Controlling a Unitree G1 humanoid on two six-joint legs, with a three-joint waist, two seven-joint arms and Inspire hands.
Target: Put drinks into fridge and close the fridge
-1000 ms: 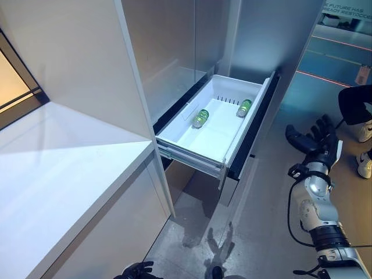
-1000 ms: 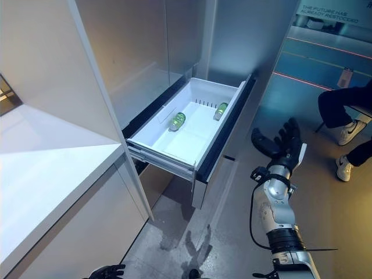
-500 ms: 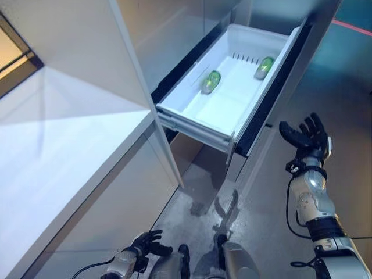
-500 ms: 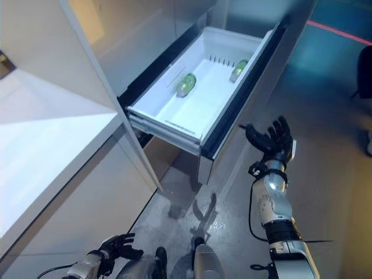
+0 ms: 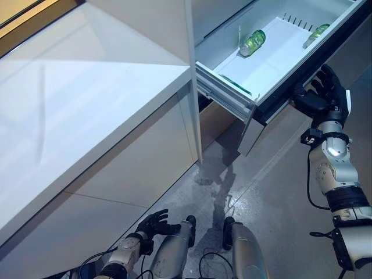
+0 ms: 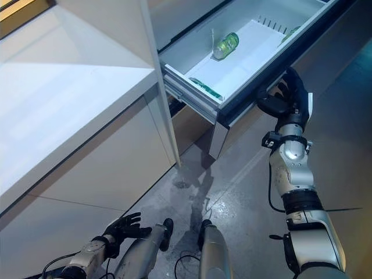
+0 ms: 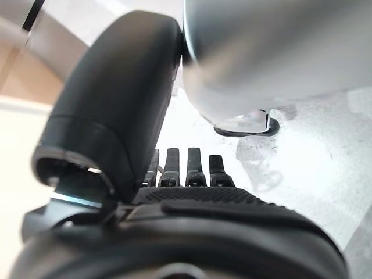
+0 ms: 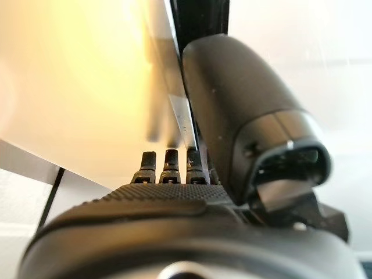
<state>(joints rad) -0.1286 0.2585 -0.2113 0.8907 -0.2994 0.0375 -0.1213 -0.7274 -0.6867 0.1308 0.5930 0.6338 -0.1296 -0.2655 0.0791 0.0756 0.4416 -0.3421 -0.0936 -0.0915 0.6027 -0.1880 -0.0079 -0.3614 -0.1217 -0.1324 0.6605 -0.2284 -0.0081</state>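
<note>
Right hand [image 6: 292,99] spread against open fridge drawer [image 6: 229,70] front, three green bottles [image 6: 225,44] inside, left hand [image 6: 125,225] relaxed low

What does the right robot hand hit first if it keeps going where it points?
Probably the dark front panel of the open white fridge drawer; the right robot hand looks right at it, contact unclear.
</note>
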